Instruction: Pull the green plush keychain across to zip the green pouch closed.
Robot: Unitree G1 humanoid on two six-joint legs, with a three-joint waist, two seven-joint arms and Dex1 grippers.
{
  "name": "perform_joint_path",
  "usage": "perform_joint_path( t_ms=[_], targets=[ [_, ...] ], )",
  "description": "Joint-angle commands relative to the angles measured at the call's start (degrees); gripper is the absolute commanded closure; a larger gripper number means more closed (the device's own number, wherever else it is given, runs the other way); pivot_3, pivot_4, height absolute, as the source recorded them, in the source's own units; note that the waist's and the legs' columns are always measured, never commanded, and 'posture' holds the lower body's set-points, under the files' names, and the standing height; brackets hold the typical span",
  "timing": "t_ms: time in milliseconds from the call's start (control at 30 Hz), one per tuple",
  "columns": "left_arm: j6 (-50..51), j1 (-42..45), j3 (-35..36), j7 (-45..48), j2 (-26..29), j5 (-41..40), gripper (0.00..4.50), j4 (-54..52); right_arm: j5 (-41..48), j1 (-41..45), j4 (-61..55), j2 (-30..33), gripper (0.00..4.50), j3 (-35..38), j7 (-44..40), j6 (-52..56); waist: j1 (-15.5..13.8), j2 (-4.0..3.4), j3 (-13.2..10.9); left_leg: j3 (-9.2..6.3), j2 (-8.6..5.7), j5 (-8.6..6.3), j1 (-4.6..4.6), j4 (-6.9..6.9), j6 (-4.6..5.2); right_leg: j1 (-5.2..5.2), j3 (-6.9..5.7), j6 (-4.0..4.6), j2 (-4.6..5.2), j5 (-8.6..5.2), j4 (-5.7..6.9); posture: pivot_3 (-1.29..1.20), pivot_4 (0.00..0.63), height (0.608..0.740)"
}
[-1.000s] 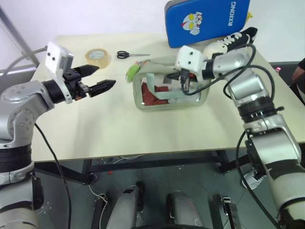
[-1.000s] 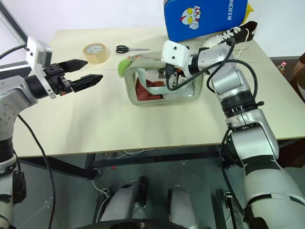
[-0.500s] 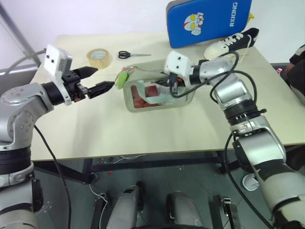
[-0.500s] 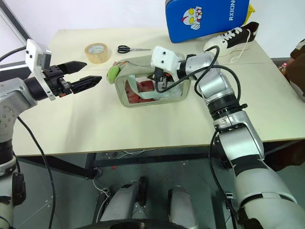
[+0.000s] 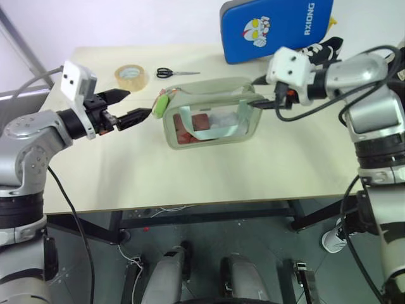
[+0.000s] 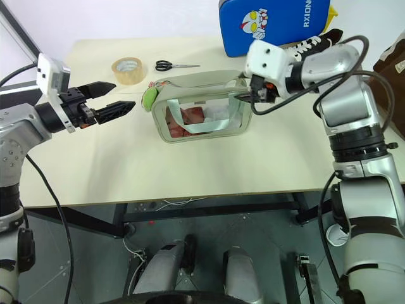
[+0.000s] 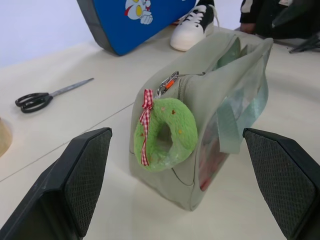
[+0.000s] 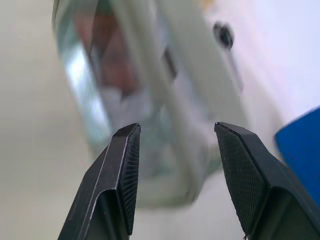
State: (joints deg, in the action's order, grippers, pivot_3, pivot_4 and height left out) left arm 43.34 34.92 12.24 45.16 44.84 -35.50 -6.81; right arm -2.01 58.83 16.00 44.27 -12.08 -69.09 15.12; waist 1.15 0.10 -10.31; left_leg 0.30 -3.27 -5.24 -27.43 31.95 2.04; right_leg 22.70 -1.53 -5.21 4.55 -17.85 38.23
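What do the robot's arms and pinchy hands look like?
The arms are shiny silver metal with black rings at the joints and black cables looping outside. The left gripper and the right gripper each carry a white camera box and two pointed black fingers with bumpy grid pads.

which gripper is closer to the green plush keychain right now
Left. The left gripper is open, its tips just short of the green plush keychain at the green pouch's left end. The right gripper is open at the pouch's far right end.

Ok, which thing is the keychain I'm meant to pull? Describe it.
Find the sage-green pouch with the clear window, mid-table. At its end facing the left gripper hangs the green plush keychain: a fuzzy lime ring with a red checked ribbon, the only bright green thing there.
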Motion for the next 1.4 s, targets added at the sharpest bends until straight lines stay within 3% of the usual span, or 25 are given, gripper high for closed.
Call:
perform_joint_path(
  t_ms=[33,100,133,200,300,333,767,933,1267,1333,1400],
  targets=[
    [-1.4,1.7,0.0,0.5,0.1,0.4,0.0,-0.2,-1.3,0.8,3.5,-1.1,2.07,0.2,2.5,-3.9,0.0,-0.01,0.0,0.0,0.0,0.0,-0.01,-0.01,0.0,0.0,0.0,0.0,0.0,0.0,0.0,0.0,0.15,0.74],
    [-1.5,1.9,-0.8,0.8,-0.2,0.6,0.0,-0.1,-1.9,1.7,6.8,-2.4,2.07,0.1,4.2,-5.3,-0.1,-0.01,0.0,0.0,0.01,0.0,-0.01,0.0,0.0,0.0,0.0,0.0,-0.01,0.0,0.0,0.0,0.15,0.74],
    [-1.7,2.1,-1.3,0.9,-0.5,0.8,0.0,0.0,-2.3,2.2,8.1,-2.9,2.3,0.0,4.8,-6.2,-0.2,-0.01,0.0,0.0,0.01,0.0,-0.01,0.02,-0.01,-0.02,-0.01,-0.01,-0.01,0.0,0.0,0.0,0.15,0.74],
    [-2.1,2.3,-2.3,1.1,-1.0,1.4,0.0,0.4,-2.2,2.8,9.4,-3.9,2.88,0.3,5.4,-6.6,-0.2,-0.01,0.0,0.0,0.0,0.01,-0.01,0.05,-0.01,-0.03,-0.01,-0.01,-0.01,0.01,0.0,0.0,0.15,0.74],
    [-2.8,2.6,-3.2,1.4,-1.3,2.4,0.0,1.0,-2.5,3.4,10.4,-4.6,4.39,0.5,5.9,-7.4,-0.4,-0.01,0.0,0.0,0.0,0.01,-0.02,0.07,-0.01,-0.03,-0.02,-0.02,-0.01,0.01,0.0,0.0,0.15,0.74],
    [-2.8,2.9,-3.4,1.2,-1.7,2.5,0.0,1.5,-2.4,3.4,10.5,-4.6,4.45,0.5,5.8,-7.5,-0.5,-0.01,0.0,0.0,0.0,0.01,-0.02,0.08,-0.01,-0.03,-0.02,-0.02,-0.01,0.01,0.0,0.0,0.15,0.74],
    [-4.5,4.0,-5.6,1.8,-3.9,4.9,0.0,3.6,2.1,2.0,-0.5,-0.3,4.45,2.6,-0.6,-0.1,-0.4,-0.01,0.0,0.0,0.0,0.01,-0.03,0.07,0.0,-0.04,-0.03,-0.03,-0.02,0.01,0.0,0.0,0.15,0.74],
    [-4.5,4.3,-5.2,2.7,-3.1,4.9,0.0,4.0,1.1,4.2,0.5,1.7,2.22,2.0,-1.3,-1.5,-0.4,-0.01,0.0,0.0,0.01,0.0,-0.03,0.08,0.01,-0.03,-0.03,-0.02,0.0,0.01,-0.01,0.0,0.15,0.74],
    [-5.0,5.1,-6.2,3.0,-3.8,5.6,0.0,4.5,-3.7,7.4,15.7,-2.6,2.22,-1.0,2.8,-10.1,-0.3,-0.02,0.0,0.0,0.0,0.0,-0.03,0.06,0.0,-0.03,-0.03,-0.02,0.0,0.01,-0.02,0.0,0.15,0.74],
    [-4.8,5.0,-6.1,3.0,-3.8,5.7,0.0,4.3,-3.8,7.5,17.4,-3.3,2.76,-0.8,3.1,-11.0,-0.4,-0.02,0.0,0.0,0.0,0.01,-0.03,0.06,0.0,-0.04,-0.03,-0.02,-0.02,0.01,-0.02,0.0,0.15,0.74],
    [-4.5,4.8,-5.6,3.1,-3.5,5.6,0.0,4.0,-3.7,7.9,18.2,-3.5,3.61,-0.6,2.8,-11.5,-0.4,-0.02,0.0,0.0,0.0,0.01,-0.03,0.07,0.0,-0.05,-0.03,-0.03,-0.02,0.01,-0.02,0.0,0.15,0.74]
  ],
)
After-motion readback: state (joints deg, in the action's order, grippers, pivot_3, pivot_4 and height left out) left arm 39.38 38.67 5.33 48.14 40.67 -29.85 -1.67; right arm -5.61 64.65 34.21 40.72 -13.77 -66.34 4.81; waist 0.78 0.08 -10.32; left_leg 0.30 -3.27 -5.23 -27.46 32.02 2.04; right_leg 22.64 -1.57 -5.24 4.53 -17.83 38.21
